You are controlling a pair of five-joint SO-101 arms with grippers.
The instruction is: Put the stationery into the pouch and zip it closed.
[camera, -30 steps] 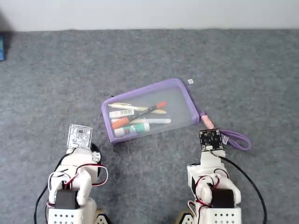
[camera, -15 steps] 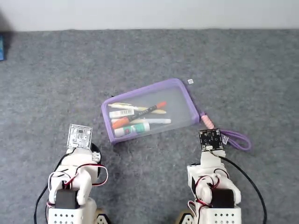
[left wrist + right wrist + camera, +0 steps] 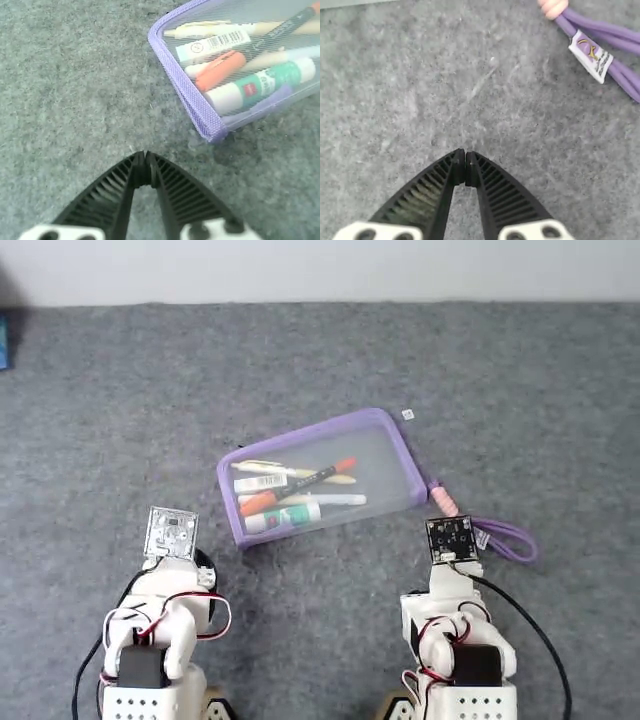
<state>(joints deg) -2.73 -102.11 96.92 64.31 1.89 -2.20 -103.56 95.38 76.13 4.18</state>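
nothing moved since earlier, left gripper (image 3: pixel 145 169) and right gripper (image 3: pixel 465 169) pinched closed on nothing, purple pouch (image 3: pixel 386 470) flat, stationery (image 3: pixel 290 498) inside

The pouch (image 3: pixel 386 466) — clear mesh, purple trim — lies flat and slanted on the grey carpet (image 3: pixel 500 380). Pens (image 3: pixel 320 478), an orange marker (image 3: pixel 220 70) and a green-labelled glue stick (image 3: pixel 260 82) lie inside. Its purple strap (image 3: pixel 505 535), with a pink bead (image 3: pixel 443 502), trails off one end.

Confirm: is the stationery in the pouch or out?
In. The pens, orange marker and glue stick all lie inside the purple-edged pouch, visible through its mesh face in the high and left wrist views.
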